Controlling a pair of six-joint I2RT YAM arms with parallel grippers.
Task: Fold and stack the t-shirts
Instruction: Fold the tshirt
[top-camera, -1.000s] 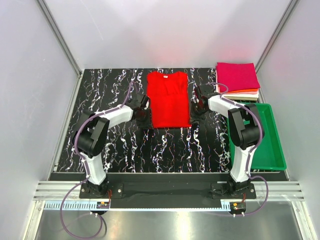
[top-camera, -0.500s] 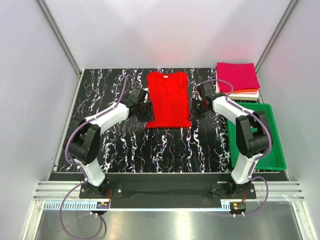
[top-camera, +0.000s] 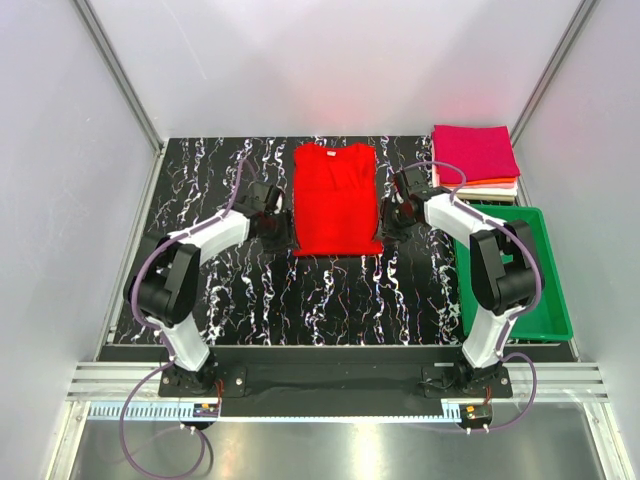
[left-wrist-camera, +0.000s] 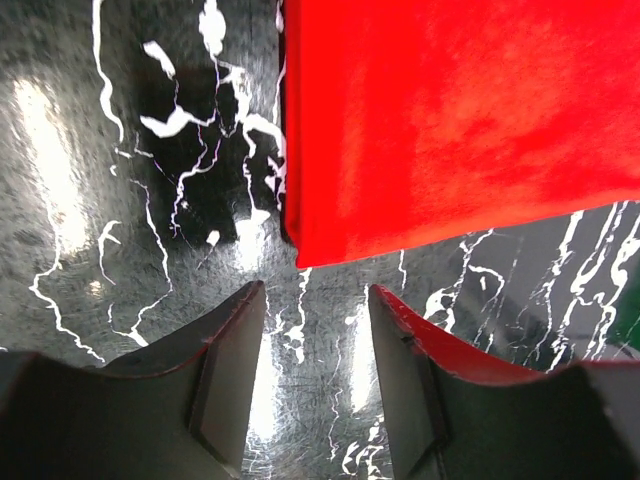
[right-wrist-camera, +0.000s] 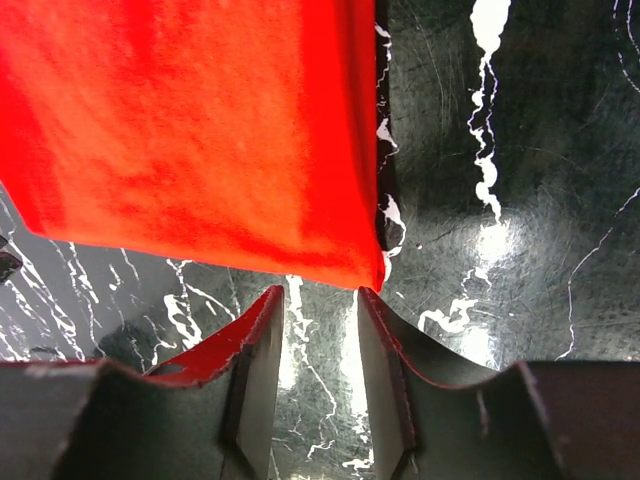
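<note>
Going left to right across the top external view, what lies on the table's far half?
left gripper → flat bright red cloth t-shirt → right gripper → stack of folded magenta, orange and white cloth shirts

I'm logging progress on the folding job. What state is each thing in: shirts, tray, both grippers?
red t-shirt: flat, sides folded in to a long rectangle, held by neither gripper.
folded stack: piled at the far right, magenta on top.
green tray: nothing seen in it; the right arm covers part.
left gripper: open, empty, by the shirt's near left corner.
right gripper: open, empty, by its near right corner.
</note>
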